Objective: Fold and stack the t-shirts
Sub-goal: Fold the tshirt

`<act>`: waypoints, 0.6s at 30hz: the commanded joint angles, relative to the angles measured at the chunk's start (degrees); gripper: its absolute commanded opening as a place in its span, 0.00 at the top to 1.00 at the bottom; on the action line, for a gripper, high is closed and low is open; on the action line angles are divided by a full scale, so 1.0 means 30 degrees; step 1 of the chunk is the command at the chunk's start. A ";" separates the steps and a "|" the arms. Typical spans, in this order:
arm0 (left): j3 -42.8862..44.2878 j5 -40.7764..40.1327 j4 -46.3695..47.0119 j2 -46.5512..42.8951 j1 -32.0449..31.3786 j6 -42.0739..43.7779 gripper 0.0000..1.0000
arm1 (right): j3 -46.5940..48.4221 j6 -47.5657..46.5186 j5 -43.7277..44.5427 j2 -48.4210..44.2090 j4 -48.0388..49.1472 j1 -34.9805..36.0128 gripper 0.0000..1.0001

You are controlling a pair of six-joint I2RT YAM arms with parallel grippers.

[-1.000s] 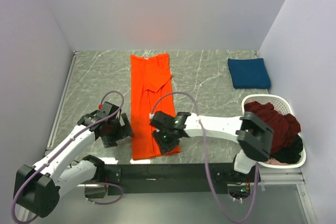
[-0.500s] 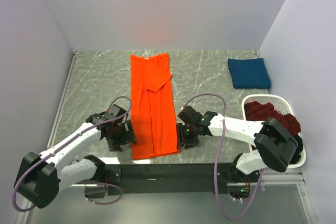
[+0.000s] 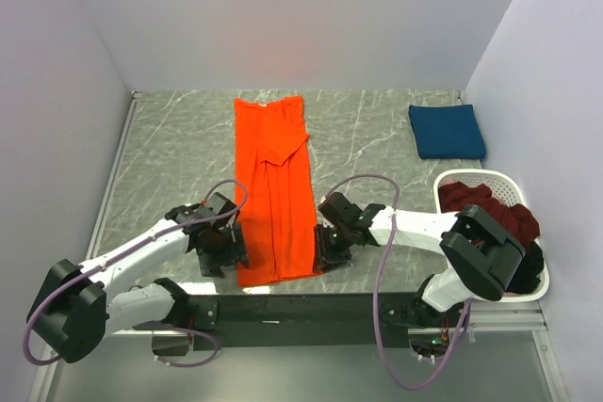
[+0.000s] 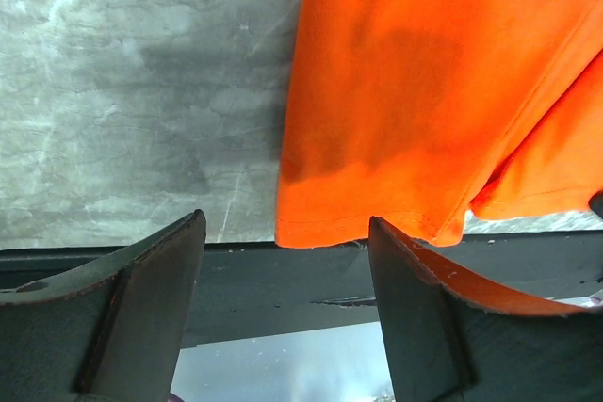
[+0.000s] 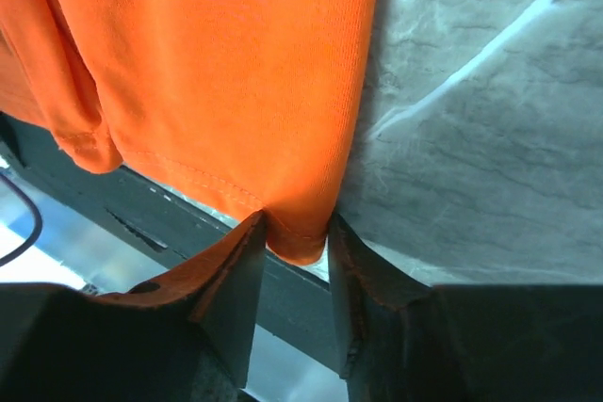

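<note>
**Orange shirt [image 3: 271, 185] about to be pinched at one near corner, bracketed at the other**

Hard to make out from above: the fingers of the left claw [image 3: 226, 249] and the right claw [image 3: 330, 249], lost under dark wrist housings, so no telling their spread from there. Cut off in both wrist views: nearly all of the orange shirt, with only its near hem in frame. Partly hidden behind the right arm's elbow: a white basket [image 3: 485, 175], well off to the right of the right claw, heaped with a maroon shirt [image 3: 476, 200] and darker cloth too murky to sort out.

Since half a second ago: a small shift of the left claw toward the hem, and hardly any shift of the right claw. A full second ago: the right claw over the cloth itself rather than at its right edge.

Shown only by the left wrist view: fingers [image 4: 141, 298] spread wide with nothing held, and the hem's left corner flat on the bench [image 4: 122, 120], between the tips and just beyond them. Shown only by the right wrist view: fingers [image 5: 231, 280] drawn close together, closing around the hem's right corner.

Shown only from above: the whole shirt as a long narrow strip running from between the two claws toward the far wall. Also a folded blue shirt [image 3: 447, 131], far beyond the right claw and to its right, well apart from the strip.
</note>
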 commanded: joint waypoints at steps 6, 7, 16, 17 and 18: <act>0.0069 0.0234 0.0234 0.0494 -0.0606 -0.0421 0.26 | -0.0791 0.0089 -0.0076 0.0227 0.0657 -0.0209 0.84; 0.0069 0.0351 0.0322 0.0553 -0.0694 -0.0421 0.29 | -0.0763 0.0117 -0.0076 0.0169 0.0657 -0.0210 0.88; 0.0070 0.0293 0.0293 0.0963 -0.1192 -0.0801 0.39 | -0.0675 -0.0204 -0.0251 0.0286 0.0686 -0.0239 0.91; 0.0011 0.0323 0.0351 0.1022 -0.1250 -0.0918 0.41 | -0.0674 -0.0292 -0.0251 0.0315 0.0686 -0.0239 0.91; 0.0011 0.0381 0.0497 0.1196 -0.1338 -0.0948 0.43 | -0.0616 -0.0293 -0.0280 0.0344 0.0715 -0.0239 0.91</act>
